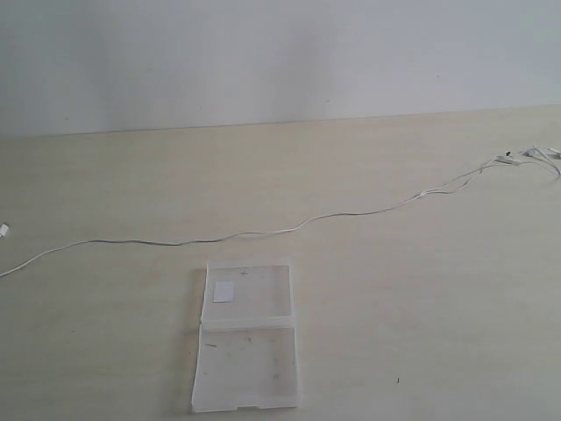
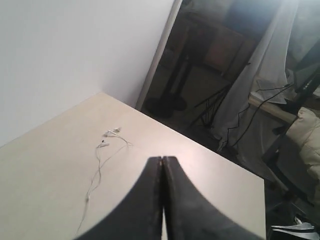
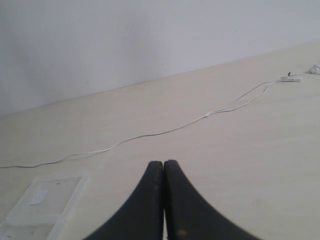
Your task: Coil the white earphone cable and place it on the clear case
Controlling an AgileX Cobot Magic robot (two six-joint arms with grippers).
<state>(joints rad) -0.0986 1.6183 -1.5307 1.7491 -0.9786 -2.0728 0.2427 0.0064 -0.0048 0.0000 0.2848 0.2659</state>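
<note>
The white earphone cable (image 1: 263,233) lies stretched out across the table, from the left edge to its earbuds (image 1: 535,154) at the far right. The clear case (image 1: 247,346) lies opened flat near the front, a white sticker on its far half. In the left wrist view the earbuds (image 2: 112,132) and split wires lie well ahead of my left gripper (image 2: 162,159), which is shut on nothing. My right gripper (image 3: 163,163) is also shut and empty, above bare table, with the cable (image 3: 165,131) beyond it and the case (image 3: 42,205) off to one side. Neither arm shows in the exterior view.
The pale wooden table (image 1: 421,289) ends at a white wall (image 1: 280,53) behind. In the left wrist view the table's edge (image 2: 210,147) drops off to a dark area with stands, cables and draped cloth.
</note>
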